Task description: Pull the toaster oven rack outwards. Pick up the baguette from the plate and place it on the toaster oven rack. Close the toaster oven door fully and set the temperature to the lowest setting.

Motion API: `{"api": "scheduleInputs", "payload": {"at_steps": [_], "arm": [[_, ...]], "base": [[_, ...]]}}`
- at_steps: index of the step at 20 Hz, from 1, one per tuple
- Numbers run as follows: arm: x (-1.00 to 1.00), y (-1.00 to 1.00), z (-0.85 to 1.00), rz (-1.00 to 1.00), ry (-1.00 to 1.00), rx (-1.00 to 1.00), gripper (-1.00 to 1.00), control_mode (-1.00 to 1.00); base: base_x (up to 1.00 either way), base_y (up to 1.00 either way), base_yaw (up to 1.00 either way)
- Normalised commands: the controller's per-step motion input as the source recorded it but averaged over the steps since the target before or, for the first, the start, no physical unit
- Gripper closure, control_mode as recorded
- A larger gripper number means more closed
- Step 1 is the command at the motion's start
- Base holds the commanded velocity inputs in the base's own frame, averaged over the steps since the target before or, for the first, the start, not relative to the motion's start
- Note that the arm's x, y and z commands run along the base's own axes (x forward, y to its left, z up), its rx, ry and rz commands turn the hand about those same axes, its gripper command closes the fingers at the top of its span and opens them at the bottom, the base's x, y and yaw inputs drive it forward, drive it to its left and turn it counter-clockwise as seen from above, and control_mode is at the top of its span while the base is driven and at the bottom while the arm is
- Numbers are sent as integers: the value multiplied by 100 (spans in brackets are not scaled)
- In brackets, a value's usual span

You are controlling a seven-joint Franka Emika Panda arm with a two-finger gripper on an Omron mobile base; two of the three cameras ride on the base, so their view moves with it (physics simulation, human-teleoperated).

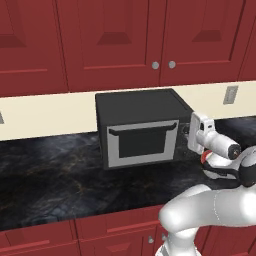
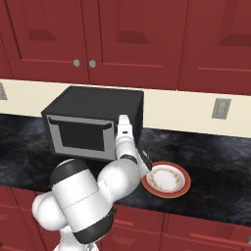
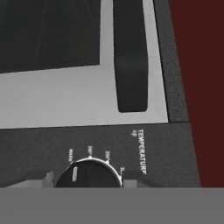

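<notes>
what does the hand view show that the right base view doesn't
Hand view: the temperature knob with its dial marks and the TEMPERATURE label, seen close up. Right base view: the plate on the counter, bare of bread, the red cabinets and a wall outlet. Both: the toaster oven door, closed, with its black handle.

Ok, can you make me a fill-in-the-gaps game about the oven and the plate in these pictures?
1. The toaster oven door is ____.
2. The word printed beside the knob in the hand view is ____.
3. The plate sits on the counter with ____ on it.
4. The cabinets above the toaster oven are coloured ____.

Missing words: closed; TEMPERATURE; nothing; red
</notes>
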Motion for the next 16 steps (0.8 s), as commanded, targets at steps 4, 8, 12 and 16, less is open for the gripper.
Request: {"api": "scheduleInputs", "payload": {"at_steps": [4, 8, 12, 16], "arm": [[11, -20, 0, 30, 1, -84, 100, -100], [3, 0, 0, 30, -1, -92, 100, -100], [1, 0, 0, 30, -10, -99, 100, -100], [5, 0, 0, 34, -12, -100, 100, -100]], "base": [[0, 0, 0], [0, 0, 0], [0, 0, 0], [0, 0, 0]]}}
